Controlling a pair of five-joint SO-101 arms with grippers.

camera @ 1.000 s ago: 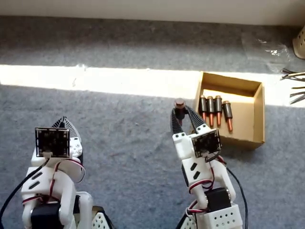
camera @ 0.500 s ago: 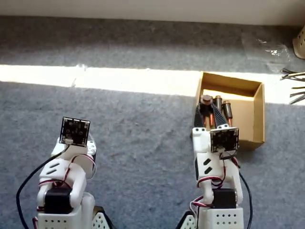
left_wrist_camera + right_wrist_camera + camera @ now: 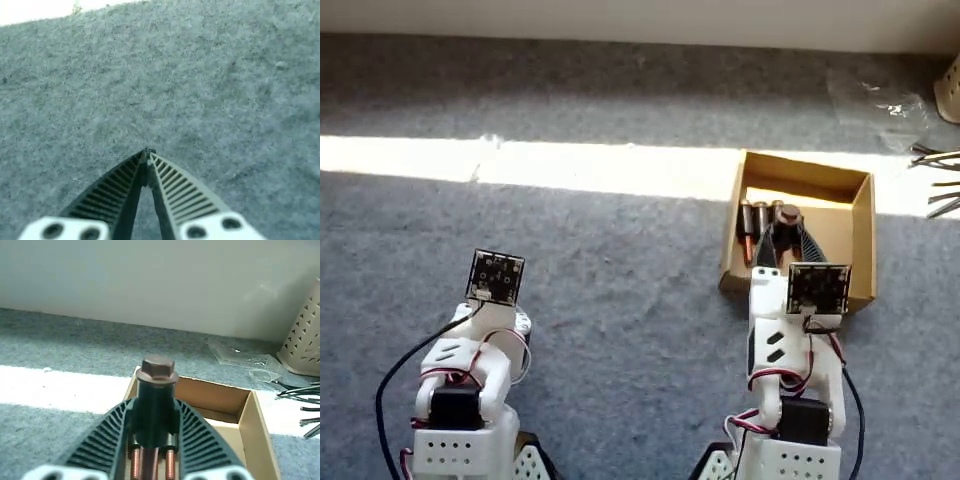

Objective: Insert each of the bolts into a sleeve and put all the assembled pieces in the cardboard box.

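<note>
My right gripper (image 3: 788,238) hangs over the cardboard box (image 3: 861,238), shut on an assembled piece (image 3: 156,405), a copper bolt seated in a black sleeve, held upright with the hex head up. Four assembled pieces (image 3: 752,222) lie side by side inside the box, partly hidden by the gripper. In the right wrist view their copper tips (image 3: 150,465) show below the held piece, inside the box (image 3: 252,427). My left gripper (image 3: 148,154) is shut with nothing in it, drawn back low over the grey carpet near its base (image 3: 497,278).
The floor is grey carpet with a sunlit strip (image 3: 520,165) across it. Clear plastic wrap (image 3: 875,100), a perforated beige basket (image 3: 950,90) and dark cable ties (image 3: 935,180) lie at the far right. A pale wall (image 3: 150,280) rises behind the box.
My right gripper carried the assembled piece rightward from beside the box to over its inside. The left arm drew back toward its base and shifted right.
</note>
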